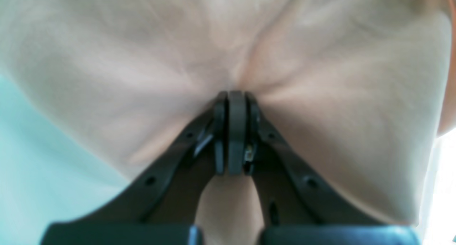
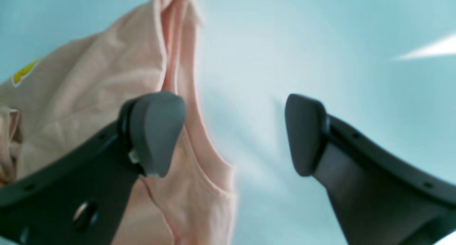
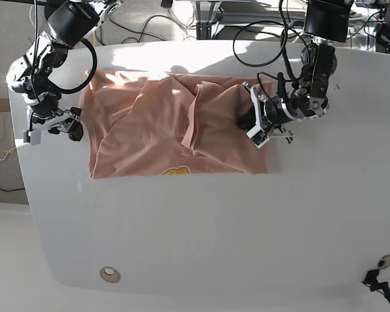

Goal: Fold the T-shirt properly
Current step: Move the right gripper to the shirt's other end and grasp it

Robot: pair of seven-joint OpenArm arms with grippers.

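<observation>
The salmon-pink T-shirt [image 3: 156,130] lies wrinkled and partly folded over itself on the white table [image 3: 214,227], with a small yellow print [image 3: 175,171] near its front hem. My left gripper [image 3: 246,118] is at the shirt's right side. Its jaws are shut on a pinch of the fabric [image 1: 320,77], seen close up in the left wrist view [image 1: 237,93]. My right gripper [image 3: 52,127] hovers just off the shirt's left edge. In the right wrist view it [image 2: 235,131] stands open with nothing held, the T-shirt [image 2: 89,88] behind its left finger [image 2: 156,131].
Cables and equipment [image 3: 208,13] crowd the area behind the table's far edge. A small round fitting [image 3: 108,274] sits near the table's front left corner. The table's curved left edge [image 3: 19,162] runs close to my right arm.
</observation>
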